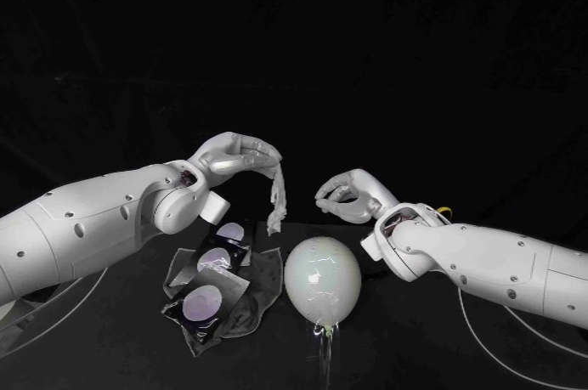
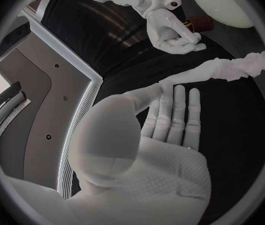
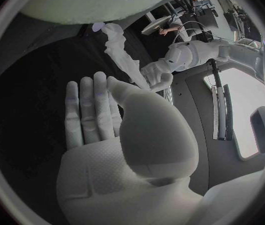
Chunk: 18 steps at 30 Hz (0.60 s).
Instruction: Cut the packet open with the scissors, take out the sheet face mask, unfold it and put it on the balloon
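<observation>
**One folded mask hanging from the left hand**

There is one sheet face mask [image 1: 277,199], one balloon [image 1: 322,279], three packets [image 1: 208,284] and two hands. The packets show one pale round patch each, with clear, crumpled film around them.

The table [image 1: 404,347] is black, and in the head view the space behind it is dark.

The left hand [image 1: 233,161] is raised above the table and pinches the top end of the mask between its fingertips. The mask is folded into a narrow, twisted strip. Its long axis is nearly upright and its free end points down, in the air above the gap between packets and balloon. The right hand [image 1: 349,199] is raised just beside the mask, not touching it; it holds nothing and its fingers are loosely bent.

The balloon lies on the table, its long axis running away from the robot and its narrow end towards the robot. The packets lie flat, just beside the balloon, under the left arm.
</observation>
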Available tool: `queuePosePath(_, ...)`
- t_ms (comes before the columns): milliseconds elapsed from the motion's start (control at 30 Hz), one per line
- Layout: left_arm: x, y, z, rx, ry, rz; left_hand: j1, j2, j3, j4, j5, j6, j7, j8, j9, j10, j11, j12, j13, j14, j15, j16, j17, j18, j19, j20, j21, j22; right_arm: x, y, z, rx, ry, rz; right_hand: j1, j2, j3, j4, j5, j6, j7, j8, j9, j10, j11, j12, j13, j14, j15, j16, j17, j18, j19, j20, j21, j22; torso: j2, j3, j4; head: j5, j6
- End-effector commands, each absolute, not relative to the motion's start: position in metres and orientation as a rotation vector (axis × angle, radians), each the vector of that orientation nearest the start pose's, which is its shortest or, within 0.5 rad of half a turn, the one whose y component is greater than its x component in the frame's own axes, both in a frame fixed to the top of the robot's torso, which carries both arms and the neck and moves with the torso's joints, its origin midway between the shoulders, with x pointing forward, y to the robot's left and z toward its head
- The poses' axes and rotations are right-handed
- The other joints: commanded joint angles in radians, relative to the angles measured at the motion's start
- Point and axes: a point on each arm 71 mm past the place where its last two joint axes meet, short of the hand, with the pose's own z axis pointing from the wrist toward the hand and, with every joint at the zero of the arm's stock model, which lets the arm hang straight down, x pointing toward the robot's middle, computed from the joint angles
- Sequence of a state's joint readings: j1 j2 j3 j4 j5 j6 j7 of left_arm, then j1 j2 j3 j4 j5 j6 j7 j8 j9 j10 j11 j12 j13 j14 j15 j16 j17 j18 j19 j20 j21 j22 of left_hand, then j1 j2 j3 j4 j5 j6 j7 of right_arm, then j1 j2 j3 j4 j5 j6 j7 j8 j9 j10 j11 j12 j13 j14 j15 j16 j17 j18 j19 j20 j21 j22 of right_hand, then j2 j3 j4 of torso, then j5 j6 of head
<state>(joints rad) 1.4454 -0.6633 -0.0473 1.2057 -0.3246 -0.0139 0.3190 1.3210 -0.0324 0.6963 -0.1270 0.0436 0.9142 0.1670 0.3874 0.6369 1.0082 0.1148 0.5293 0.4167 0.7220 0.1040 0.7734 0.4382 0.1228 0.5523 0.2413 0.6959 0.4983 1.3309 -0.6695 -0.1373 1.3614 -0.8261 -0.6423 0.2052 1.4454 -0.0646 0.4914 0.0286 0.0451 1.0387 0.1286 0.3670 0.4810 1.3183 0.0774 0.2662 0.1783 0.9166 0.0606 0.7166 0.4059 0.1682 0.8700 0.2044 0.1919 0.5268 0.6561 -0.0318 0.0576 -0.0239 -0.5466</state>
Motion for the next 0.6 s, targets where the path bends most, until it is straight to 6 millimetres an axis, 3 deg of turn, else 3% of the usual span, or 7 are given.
queuePosePath(33, 0.567, 0.19, -0.066, -0.532, 1.503, -1.548, 0.007, 0.001, 0.002, -0.003, 0.005, 0.004, 0.005, 0.003, 0.191, -0.007, -0.002, 0.005, 0.002, -0.006, -0.004, 0.004, -0.001, 0.003, 0.001, 0.007, 0.006, 0.002, 0.526, -0.169, -0.134, 0.267, 1.313, 1.002, -0.008, 0.008, 0.004, -0.007, 0.003, -0.007, -0.005, 0.005, 0.036, 0.009, -0.017, 0.007, 0.005, 0.003, 0.0, 0.006, 0.001, 0.012, -0.006, -0.007, 0.008, 0.008, 0.0, -0.0014, 0.0013, 0.002, 0.005)
queuePosePath(133, 0.566, 0.19, -0.066, -0.531, 1.505, -1.55, 0.007, 0.001, 0.002, -0.003, 0.005, 0.004, 0.005, 0.003, 0.191, -0.007, -0.002, 0.005, 0.002, -0.006, -0.004, 0.004, -0.001, 0.003, 0.001, 0.007, 0.006, 0.002, 0.528, -0.164, -0.135, 0.273, 1.342, 1.021, -0.012, 0.011, 0.012, -0.008, 0.003, -0.022, 0.001, 0.0, 0.04, -0.015, -0.01, -0.001, 0.007, -0.008, 0.005, 0.002, 0.001, 0.01, -0.02, -0.006, 0.01, 0.017, 0.0, -0.0013, 0.0026, 0.003, 0.006)
queuePosePath(200, 0.566, 0.189, -0.066, -0.532, 1.504, -1.548, 0.007, 0.001, 0.002, -0.003, 0.005, 0.004, 0.005, 0.003, 0.191, -0.007, -0.002, 0.005, 0.002, -0.006, -0.004, 0.004, -0.001, 0.003, 0.001, 0.007, 0.006, 0.002, 0.529, -0.159, -0.135, 0.273, 1.362, 1.038, -0.043, -0.008, 0.001, 0.006, 0.002, -0.065, 0.022, -0.023, 0.035, -0.086, 0.014, -0.038, -0.005, -0.044, 0.027, -0.008, -0.001, 0.003, -0.055, 0.006, -0.007, 0.014, 0.001, -0.0009, 0.0025, 0.003, 0.007)
queuePosePath(400, 0.566, 0.189, -0.066, -0.535, 1.502, -1.544, 0.006, 0.0, 0.002, -0.003, 0.005, 0.005, 0.005, 0.003, 0.192, -0.007, -0.002, 0.006, 0.002, -0.006, -0.004, 0.005, -0.002, 0.003, 0.001, 0.007, 0.007, 0.002, 0.532, -0.142, -0.137, 0.26, 1.403, 1.07, -0.103, -0.059, -0.029, 0.048, 0.002, -0.139, 0.059, -0.087, 0.003, -0.137, 0.044, -0.069, -0.017, -0.081, 0.044, -0.008, 0.004, 0.006, -0.078, 0.022, -0.028, 0.002, 0.002, -0.0016, 0.0024, 0.002, 0.007)
queuePosePath(433, 0.566, 0.189, -0.066, -0.535, 1.503, -1.545, 0.006, 0.0, 0.002, -0.003, 0.005, 0.005, 0.005, 0.003, 0.192, -0.007, -0.002, 0.006, 0.002, -0.006, -0.004, 0.005, -0.002, 0.003, 0.001, 0.007, 0.007, 0.002, 0.533, -0.14, -0.138, 0.259, 1.408, 1.071, -0.112, -0.069, -0.033, 0.062, 0.001, -0.156, 0.07, -0.109, -0.01, -0.153, 0.054, -0.082, -0.025, -0.098, 0.052, -0.01, 0.005, 0.007, -0.086, 0.03, -0.038, -0.004, 0.002, -0.0016, 0.0019, 0.002, 0.006)
queuePosePath(600, 0.564, 0.185, -0.066, -0.527, 1.507, -1.557, 0.006, 0.0, 0.002, -0.003, 0.005, 0.005, 0.005, 0.003, 0.192, -0.007, -0.002, 0.006, 0.002, -0.006, -0.004, 0.005, -0.002, 0.003, 0.001, 0.007, 0.007, 0.002, 0.536, -0.13, -0.141, 0.25, 1.437, 1.079, -0.119, -0.091, -0.044, 0.081, 0.003, -0.187, 0.09, -0.147, -0.031, -0.181, 0.074, -0.102, -0.037, -0.128, 0.067, -0.012, 0.007, 0.009, -0.099, 0.044, -0.054, -0.016, 0.002, -0.0016, 0.002, 0.001, 0.006)
